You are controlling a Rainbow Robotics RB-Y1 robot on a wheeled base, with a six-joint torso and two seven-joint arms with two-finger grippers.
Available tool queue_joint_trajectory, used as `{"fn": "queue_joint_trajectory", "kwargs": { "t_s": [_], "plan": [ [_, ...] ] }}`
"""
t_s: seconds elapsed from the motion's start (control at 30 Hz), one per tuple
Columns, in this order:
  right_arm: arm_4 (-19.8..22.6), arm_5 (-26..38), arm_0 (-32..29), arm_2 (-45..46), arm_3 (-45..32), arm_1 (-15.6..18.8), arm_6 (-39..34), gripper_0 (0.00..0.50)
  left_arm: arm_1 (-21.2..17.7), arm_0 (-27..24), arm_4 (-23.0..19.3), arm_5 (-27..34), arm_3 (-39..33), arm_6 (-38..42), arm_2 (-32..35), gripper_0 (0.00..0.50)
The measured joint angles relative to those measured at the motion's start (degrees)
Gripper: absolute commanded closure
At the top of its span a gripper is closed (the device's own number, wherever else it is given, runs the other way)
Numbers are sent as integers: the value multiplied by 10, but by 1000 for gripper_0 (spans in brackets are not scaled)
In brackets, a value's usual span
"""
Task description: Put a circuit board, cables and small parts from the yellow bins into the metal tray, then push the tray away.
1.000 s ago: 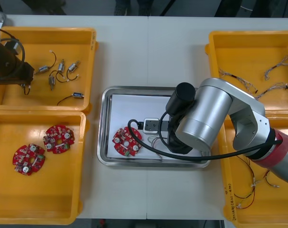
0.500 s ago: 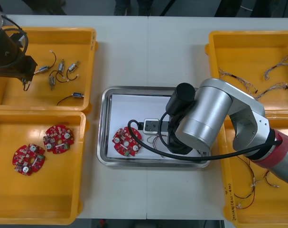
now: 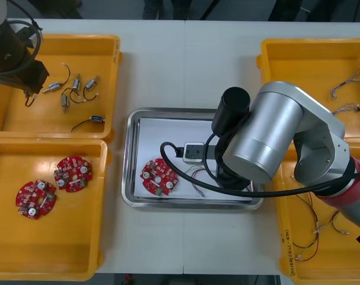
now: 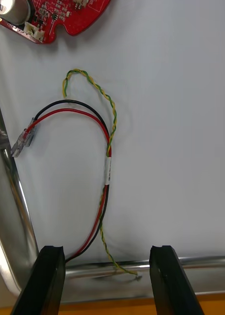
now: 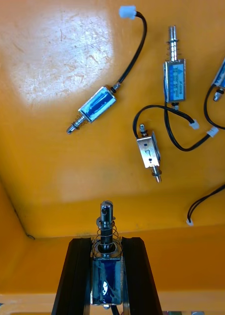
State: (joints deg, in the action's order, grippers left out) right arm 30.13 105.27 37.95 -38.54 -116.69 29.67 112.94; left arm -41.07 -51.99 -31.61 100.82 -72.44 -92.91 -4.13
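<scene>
Circuit board: lies in the white-lined metal tray, near a red, black and yellow-green cable. Since a second ago, right arm pulled back, uncovering the cable. Right gripper spread wide above it. Left gripper now farther back over the far-left yellow bin, clamping a small metal part. Loose small metal parts below. Cable's end hidden behind one finger.

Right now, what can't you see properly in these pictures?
- Front view: the right arm covers the metal tray's right part, hiding whatever lies there.
- Right wrist view: beyond the open right gripper, the circuit board is cut off by the picture's edge, and the cable's end slips behind a finger.
- Left wrist view: the left gripper, over a yellow bin, holds a small metal part whose lower end runs off the edge.
</scene>
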Motion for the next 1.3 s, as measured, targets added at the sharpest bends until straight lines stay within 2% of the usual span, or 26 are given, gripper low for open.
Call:
{"fn": "queue_joint_trajectory", "kwargs": {
  "t_s": [0.13, 0.4, 0.7, 0.83, 1.13, 1.3],
  "plan": [
    [-1, 42, 0, 29, -32, -3, 0, 0, 0, 15, -1, 27, -50, 0, 0, 497],
    [0, 44, 0, 106, -72, -4, 0, 0, 0, 49, -7, 73, -176, 22, -8, 499],
    [33, 45, 0, 207, -74, -1, 0, 0, 18, 74, -18, 87, -294, 240, -54, 497],
    [41, 45, 1, 241, -74, 12, 0, 0, 35, 80, -21, 87, -333, 267, -74, 498],
    [52, 45, 1, 323, -74, 39, 0, 0, 81, 82, -21, 87, -367, 278, -138, 497],
    [52, 45, 1, 360, -70, 48, 0, 0, 101, 82, -21, 85, -370, 365, -182, 497]
  ]
}}
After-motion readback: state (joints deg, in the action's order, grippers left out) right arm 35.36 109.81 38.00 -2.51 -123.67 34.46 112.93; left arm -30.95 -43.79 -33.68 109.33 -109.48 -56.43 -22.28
